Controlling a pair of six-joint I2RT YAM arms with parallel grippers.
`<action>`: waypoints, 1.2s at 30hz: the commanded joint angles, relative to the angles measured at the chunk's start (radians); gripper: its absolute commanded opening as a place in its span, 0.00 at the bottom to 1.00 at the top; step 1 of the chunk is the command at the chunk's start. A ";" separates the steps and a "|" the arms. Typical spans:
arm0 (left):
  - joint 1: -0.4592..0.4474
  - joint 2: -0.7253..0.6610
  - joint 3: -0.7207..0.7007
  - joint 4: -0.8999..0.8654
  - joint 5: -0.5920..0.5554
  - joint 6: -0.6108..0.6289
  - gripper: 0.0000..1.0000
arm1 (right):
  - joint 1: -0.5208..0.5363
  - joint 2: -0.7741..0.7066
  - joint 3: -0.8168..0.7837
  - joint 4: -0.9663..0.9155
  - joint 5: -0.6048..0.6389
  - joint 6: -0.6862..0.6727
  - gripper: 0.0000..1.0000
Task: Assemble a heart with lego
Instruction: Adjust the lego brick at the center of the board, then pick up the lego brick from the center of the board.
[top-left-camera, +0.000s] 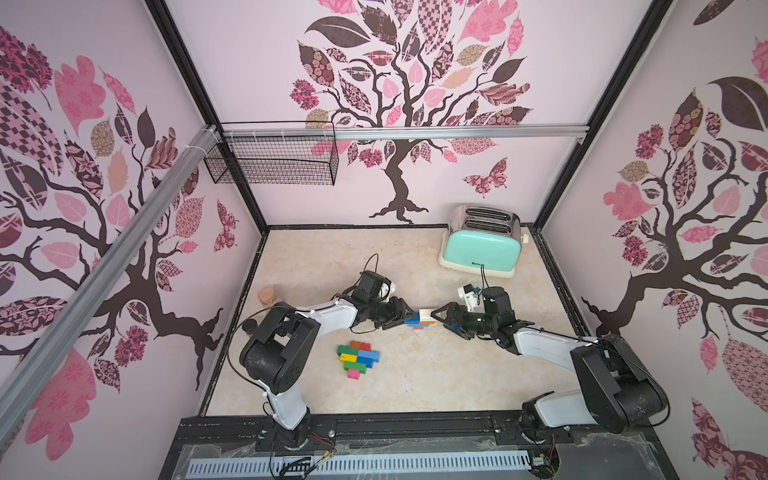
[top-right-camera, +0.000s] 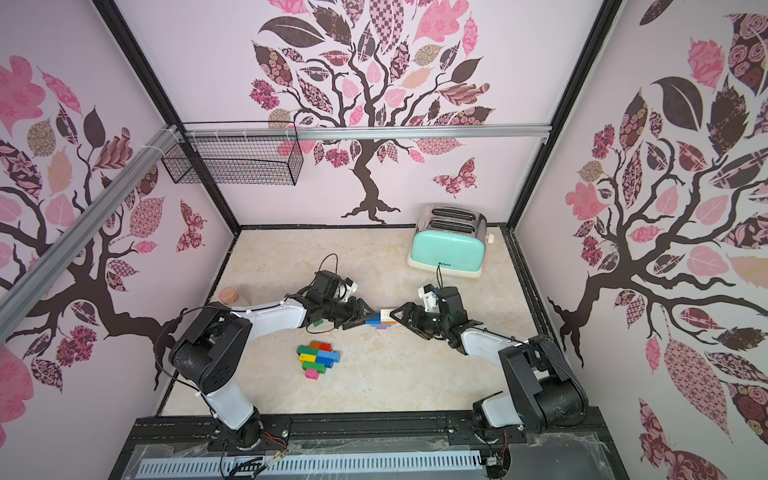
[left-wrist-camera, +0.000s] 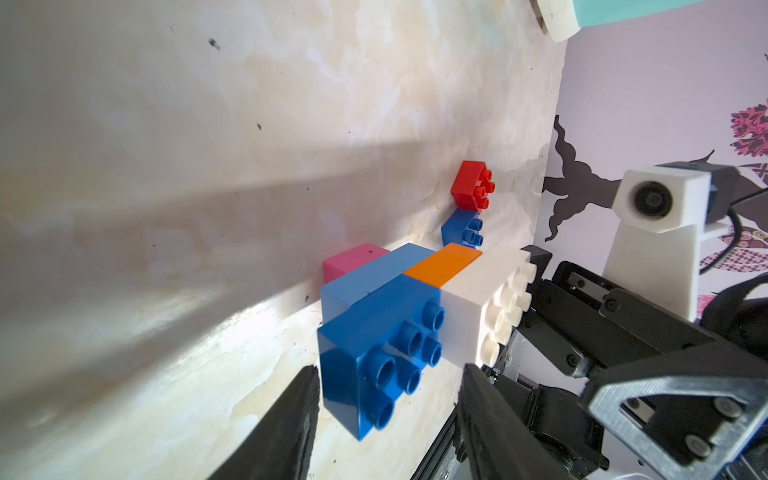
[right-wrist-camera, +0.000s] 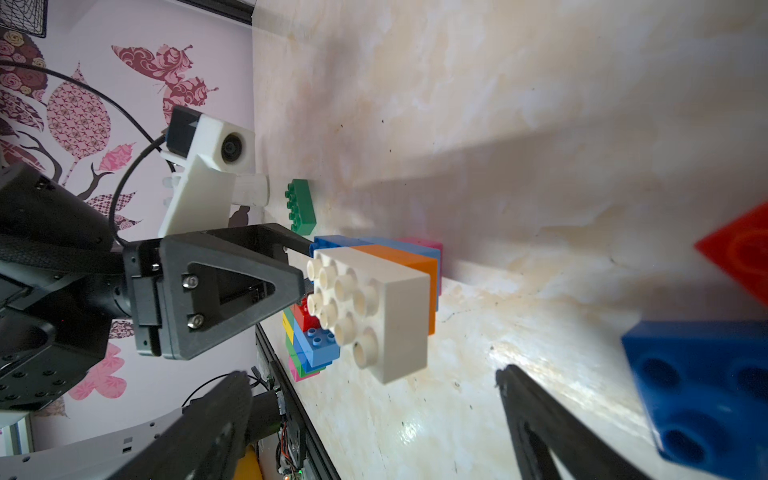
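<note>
My left gripper (left-wrist-camera: 390, 370) is open around the blue end of the lego stack (top-left-camera: 419, 320) — right gripper (right-wrist-camera: 370, 374) wide open by the white end, holding nothing.

Left hand (top-left-camera: 401, 319) and right hand (top-left-camera: 439, 319) face each other, both parted.

lego (top-left-camera: 358, 358), toaster (top-left-camera: 482, 249) obstruct, front-right tabletop (top-left-camera: 436, 374) open

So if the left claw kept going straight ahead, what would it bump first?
Probably the dark blue brick: it sits right in front of the left gripper, partly between its open jaws.
</note>
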 joint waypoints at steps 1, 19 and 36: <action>0.004 -0.030 0.014 -0.049 -0.035 0.026 0.59 | 0.005 -0.021 0.030 -0.064 0.019 -0.042 0.96; 0.208 -0.344 0.001 -0.544 -0.430 0.152 0.60 | 0.073 -0.257 0.212 -0.610 0.417 -0.388 0.92; 0.222 -0.111 0.112 -0.625 -0.644 0.271 0.61 | 0.109 -0.265 0.206 -0.592 0.415 -0.432 0.93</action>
